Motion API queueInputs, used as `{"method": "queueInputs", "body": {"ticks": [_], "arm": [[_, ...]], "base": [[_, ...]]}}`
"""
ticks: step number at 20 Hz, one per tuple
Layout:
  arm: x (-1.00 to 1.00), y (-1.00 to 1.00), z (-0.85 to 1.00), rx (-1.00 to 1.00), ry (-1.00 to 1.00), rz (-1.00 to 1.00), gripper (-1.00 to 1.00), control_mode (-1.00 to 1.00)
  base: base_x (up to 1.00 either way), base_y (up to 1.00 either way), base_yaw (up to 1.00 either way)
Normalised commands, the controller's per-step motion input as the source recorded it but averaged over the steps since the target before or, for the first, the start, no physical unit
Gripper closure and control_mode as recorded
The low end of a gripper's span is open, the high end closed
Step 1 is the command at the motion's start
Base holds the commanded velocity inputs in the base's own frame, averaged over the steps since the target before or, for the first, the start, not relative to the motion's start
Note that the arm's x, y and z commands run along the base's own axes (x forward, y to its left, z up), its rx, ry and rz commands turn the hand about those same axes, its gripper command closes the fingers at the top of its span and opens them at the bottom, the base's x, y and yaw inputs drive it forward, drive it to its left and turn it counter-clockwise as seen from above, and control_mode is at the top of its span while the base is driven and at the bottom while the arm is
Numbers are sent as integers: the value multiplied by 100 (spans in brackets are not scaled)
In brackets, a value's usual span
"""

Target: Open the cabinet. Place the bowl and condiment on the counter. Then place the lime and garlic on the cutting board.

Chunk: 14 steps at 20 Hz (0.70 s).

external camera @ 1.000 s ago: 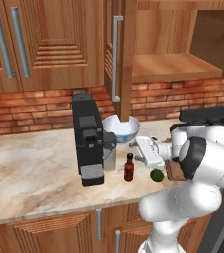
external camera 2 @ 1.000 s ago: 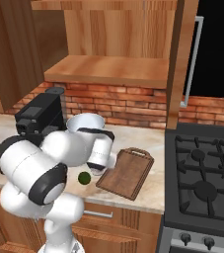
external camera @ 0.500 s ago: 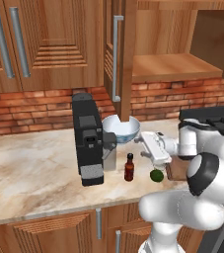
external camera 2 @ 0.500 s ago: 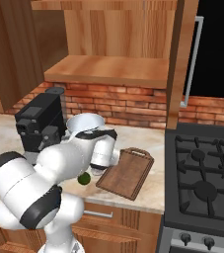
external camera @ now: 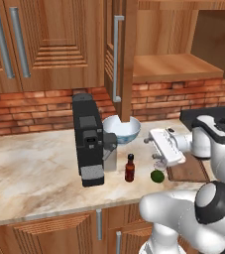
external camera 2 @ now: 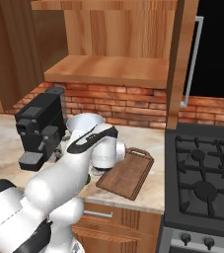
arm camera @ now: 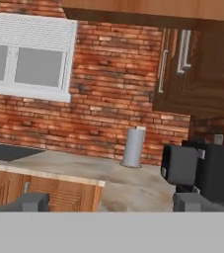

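cabinet: upper wall unit, doors swung wide, shelf looks bare. risk: arm lifting could clip the open door edge that hangs over the bowl.
counter: marbled top, carries everything. risk: crowded strip by the coffee machine, a swing low across it could sweep things off.
coffee machine: black, left of the bowl and bottle. risk: elbow or hand bumps it on a leftward reach.
bowl: on the counter behind the bottle, beside the machine. looks done; risk: nudged by the wrist.
cutting board: dark board right of the lime, partly under the hand; nothing visible on it. risk: board slides if pressed at the rim.
gripper: jaws spread wide, nothing between them, pointing sideways along the counter rather than down. risk: needs re-aiming before any pick.
condiment: upright on the counter, near the lime. risk: tall and narrow, tips if fingers brush it while going for the lime.
lime: on the counter just left of the board, not on it yet. risk: round, rolls away on off-centre squeeze.
garlic: on the counter by the board's edge, just under the gripper.
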Motion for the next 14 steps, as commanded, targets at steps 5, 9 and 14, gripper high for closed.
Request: {"method": "queueInputs", "body": {"ticks": [5,9,14], "arm": [[-15,0,27,-17,-11,0,-100,-100],[-19,1,9,-20,-22,1,-100,-100],[-12,0,1,-19,-25,3,-100,-100]], "base": [[0,0,0],[0,0,0],[0,0,0]]}}
